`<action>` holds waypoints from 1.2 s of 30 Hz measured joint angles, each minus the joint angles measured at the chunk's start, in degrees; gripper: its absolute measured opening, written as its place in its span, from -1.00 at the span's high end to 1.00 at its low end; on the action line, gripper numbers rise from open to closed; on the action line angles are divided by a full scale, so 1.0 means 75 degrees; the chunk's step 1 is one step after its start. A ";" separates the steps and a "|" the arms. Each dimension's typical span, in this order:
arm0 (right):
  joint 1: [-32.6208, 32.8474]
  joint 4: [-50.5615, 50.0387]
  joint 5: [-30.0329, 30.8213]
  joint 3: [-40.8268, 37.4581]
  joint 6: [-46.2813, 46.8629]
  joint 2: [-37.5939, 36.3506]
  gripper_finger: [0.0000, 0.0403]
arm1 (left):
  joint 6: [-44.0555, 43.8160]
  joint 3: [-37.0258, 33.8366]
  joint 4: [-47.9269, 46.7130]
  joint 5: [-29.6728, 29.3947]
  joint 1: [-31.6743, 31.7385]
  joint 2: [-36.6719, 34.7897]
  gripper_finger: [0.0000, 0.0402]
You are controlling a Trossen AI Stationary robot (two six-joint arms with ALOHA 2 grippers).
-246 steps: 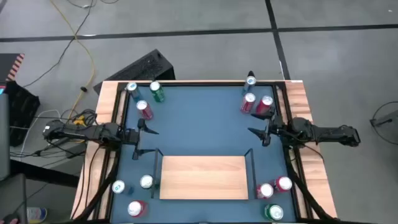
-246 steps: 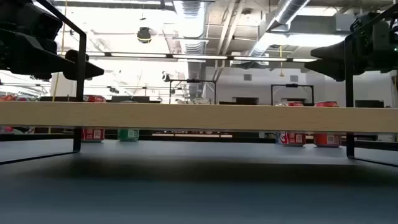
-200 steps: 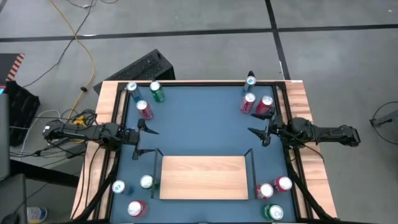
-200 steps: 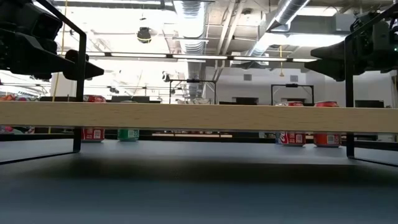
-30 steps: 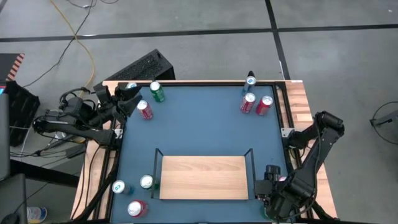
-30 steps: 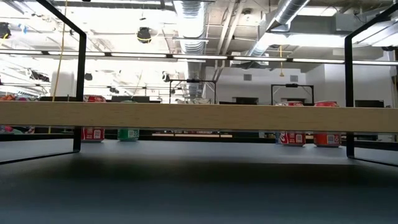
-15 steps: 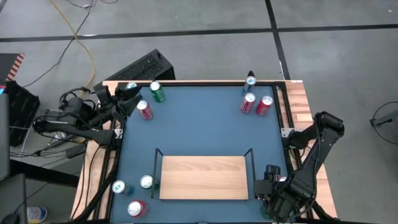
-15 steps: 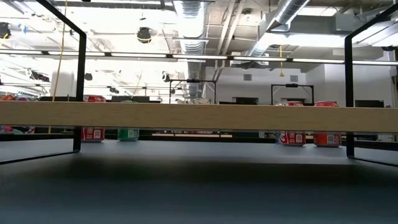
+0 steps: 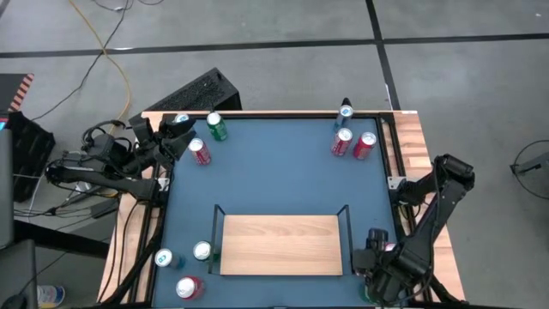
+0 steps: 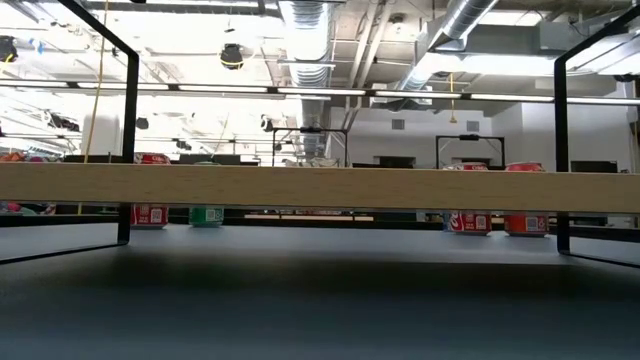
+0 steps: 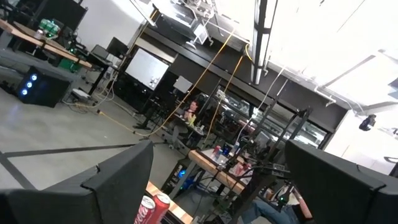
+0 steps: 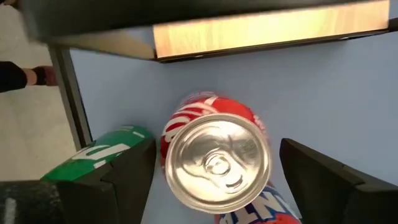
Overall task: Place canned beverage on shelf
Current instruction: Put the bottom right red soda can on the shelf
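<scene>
Right gripper (image 12: 214,186) is spread wide over the red can (image 12: 214,158), a finger on each side, nothing gripped yet. Can stands upright on the blue surface (image 9: 283,172), just beside the shelf (image 9: 281,245), with a green can (image 12: 109,152) next to it. I'd expect thin, dentable, slick aluminium, so take it mid-body with moderate squeeze. Left gripper (image 11: 214,180) is fully open and empty, parked by the far-left cans.

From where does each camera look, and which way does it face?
High: above, facing down on the shelf; both arms show.
Low: at table height, facing the shelf's edge; no arm shows.
Left wrist: faces the room, over open left claw.
Right wrist: faces down on a red can, between open right claw fingers.
All but the left wrist show the shelf.
</scene>
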 joint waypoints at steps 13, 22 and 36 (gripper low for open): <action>-0.0128 0.0980 -0.0358 -0.0855 -0.0125 -0.0015 -0.62 | -0.0017 0.0000 0.0003 -0.0010 0.0002 0.0000 -0.75; -0.0260 0.1182 -0.0484 -0.0866 -0.0344 -0.0012 -0.48 | -0.0011 -0.0003 -0.0028 -0.0125 0.0000 -0.0003 -0.75; -0.0271 0.1073 -0.0510 -0.0874 0.0089 -0.0106 -0.39 | -0.0026 -0.0003 -0.0140 -0.0180 0.0001 -0.0003 -0.75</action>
